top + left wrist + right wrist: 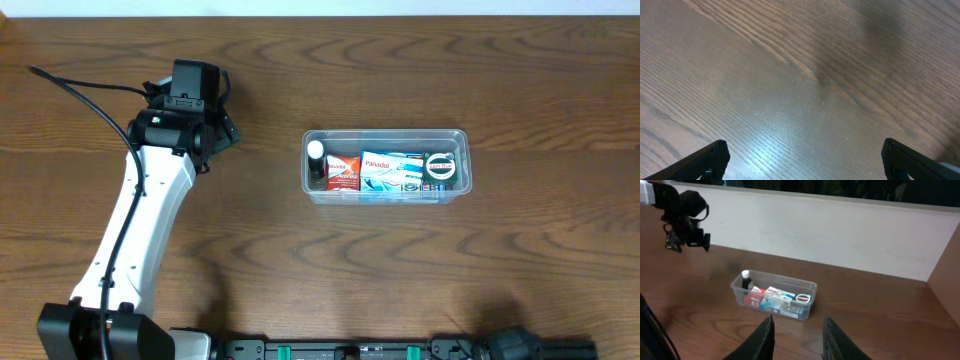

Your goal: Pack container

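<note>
The clear plastic container (386, 165) sits right of the table's middle. It holds a small dark bottle with a white cap (316, 160), a red box (342, 172), a blue and white Panadol box (391, 171) and a round black tin (441, 167). It also shows in the right wrist view (774, 298). My left gripper (802, 155) is open and empty over bare wood, far left of the container. In the overhead view it is hidden under the left arm's wrist (185, 115). My right gripper (797, 330) is open and empty, well short of the container.
The right arm's base (520, 345) rests at the table's front edge. A white wall (840, 235) runs behind the table. The left arm (682, 220) stands at the far left in the right wrist view.
</note>
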